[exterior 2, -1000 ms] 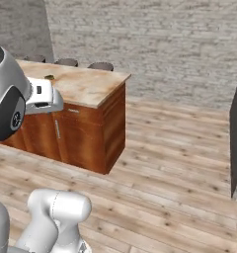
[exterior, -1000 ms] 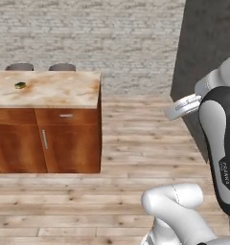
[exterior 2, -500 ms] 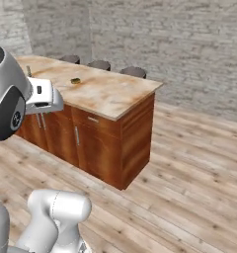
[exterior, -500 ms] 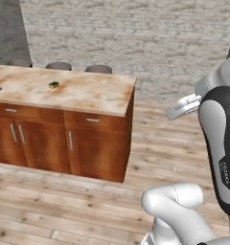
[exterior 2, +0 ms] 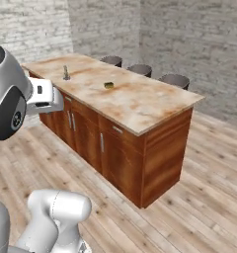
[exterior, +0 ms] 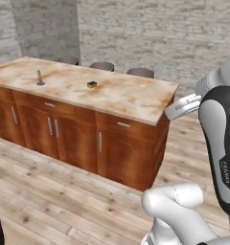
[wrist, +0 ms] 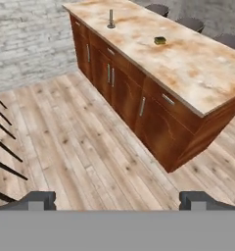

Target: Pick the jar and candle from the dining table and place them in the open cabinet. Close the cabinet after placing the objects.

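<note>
The dining table [exterior: 131, 98] [exterior 2: 140, 106] [wrist: 198, 68] is a long counter with a marbled beige-and-orange top on a reddish-brown base. The candle [exterior: 39, 78] [exterior 2: 66, 73] [wrist: 111, 19] stands upright on its small dish near the table's far left end. A small squat dark and yellowish thing, the jar [exterior: 92, 84] [exterior 2: 109, 85] [wrist: 160, 40], sits near the middle of the top. My gripper [wrist: 118, 200] hangs open and empty over the wooden floor, well short of the table. The cabinet is out of view.
Round grey stools [exterior: 140, 72] [exterior 2: 174, 80] line the table's far side before a grey brick wall. Silver handles [wrist: 142, 106] mark the table's doors and drawers. Wooden floor [exterior: 64, 191] lies between me and the table. Thin black rods [wrist: 4, 147] slant in at the hand view's left.
The whole picture has shifted: the base has turned or driven, so the table now looks nearer and more central, and the candle has come into view. The gripper has stayed open.
</note>
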Controlling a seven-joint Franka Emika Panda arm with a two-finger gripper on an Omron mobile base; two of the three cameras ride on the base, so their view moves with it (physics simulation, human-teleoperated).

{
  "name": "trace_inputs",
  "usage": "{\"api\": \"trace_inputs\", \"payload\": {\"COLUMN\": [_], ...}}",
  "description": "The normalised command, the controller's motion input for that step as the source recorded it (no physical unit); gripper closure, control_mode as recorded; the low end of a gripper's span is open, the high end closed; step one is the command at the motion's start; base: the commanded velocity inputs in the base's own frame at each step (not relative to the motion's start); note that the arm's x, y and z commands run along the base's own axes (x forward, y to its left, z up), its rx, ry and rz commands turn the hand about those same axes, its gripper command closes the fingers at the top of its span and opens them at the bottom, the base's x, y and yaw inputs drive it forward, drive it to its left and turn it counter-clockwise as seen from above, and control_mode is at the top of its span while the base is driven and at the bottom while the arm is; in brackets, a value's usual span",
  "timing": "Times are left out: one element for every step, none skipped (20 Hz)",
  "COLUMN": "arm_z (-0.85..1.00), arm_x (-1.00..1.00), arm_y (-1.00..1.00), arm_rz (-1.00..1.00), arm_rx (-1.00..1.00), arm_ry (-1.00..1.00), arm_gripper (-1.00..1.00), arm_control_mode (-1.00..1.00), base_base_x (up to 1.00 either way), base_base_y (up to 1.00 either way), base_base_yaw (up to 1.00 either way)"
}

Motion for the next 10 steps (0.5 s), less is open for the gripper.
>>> {"api": "trace_inputs", "payload": {"arm_z": [0.00, 0.00, 0.00, 0.00, 0.00, 0.00, 0.00, 0.00, 0.00, 0.00], "arm_x": [0.00, 0.00, 0.00, 0.00, 0.00, 0.00, 0.00, 0.00, 0.00, 0.00], "arm_y": [0.00, 0.00, 0.00, 0.00, 0.00, 0.00, 0.00, 0.00, 0.00, 0.00], "arm_rz": [0.00, 0.00, 0.00, 0.00, 0.00, 0.00, 0.00, 0.00, 0.00, 0.00], "arm_rx": [0.00, 0.00, 0.00, 0.00, 0.00, 0.00, 0.00, 0.00, 0.00, 0.00], "arm_ry": [0.00, 0.00, 0.00, 0.00, 0.00, 0.00, 0.00, 0.00, 0.00, 0.00], "arm_gripper": [-1.00, -1.00, -1.00, -1.00, -1.00, -1.00, -1.00, -1.00, -1.00, -1.00], "arm_control_mode": [1.00, 1.00, 1.00, 1.00, 1.00, 1.00, 1.00, 1.00, 1.00, 1.00], "base_base_x": [0.56, 0.55, 0.55, 0.55, 0.55, 0.56, 0.56, 0.56, 0.56, 0.56], "base_base_y": [0.02, 0.04, 0.05, 0.06, 0.08, 0.08, 0.08, 0.09, 0.08, 0.11], "base_base_yaw": [0.45, 0.45, 0.44, 0.42, 0.39, 0.39, 0.37, 0.35, 0.33, 0.32]}}
